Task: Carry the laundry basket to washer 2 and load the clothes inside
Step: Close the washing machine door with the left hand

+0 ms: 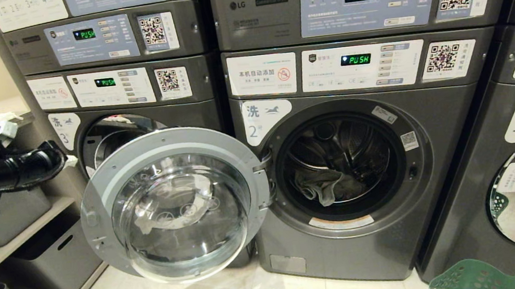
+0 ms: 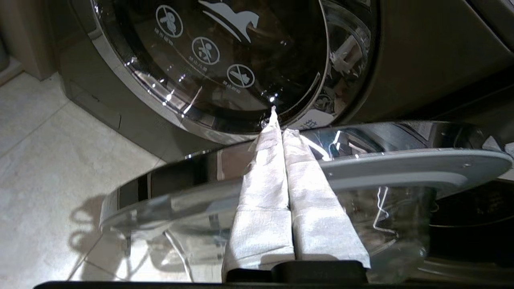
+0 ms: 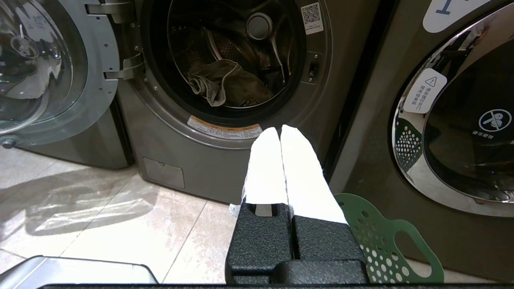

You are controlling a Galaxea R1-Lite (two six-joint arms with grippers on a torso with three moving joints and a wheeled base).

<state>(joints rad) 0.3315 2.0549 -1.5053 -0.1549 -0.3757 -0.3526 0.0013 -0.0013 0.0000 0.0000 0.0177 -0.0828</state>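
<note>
Clothing (image 1: 328, 187) lies inside the drum of washer 2 (image 1: 347, 250); the laundry basket (image 1: 476, 279) stands on the floor at the machine's lower right. The washer door (image 1: 174, 205) hangs open toward the left, its face roughly parallel to the machine fronts. The left gripper (image 2: 281, 132), clenched and empty, sits just above the door's rim, nearer than the right gripper (image 3: 280, 136), also clenched empty. Closing the door probably falls to the left arm.
</note>
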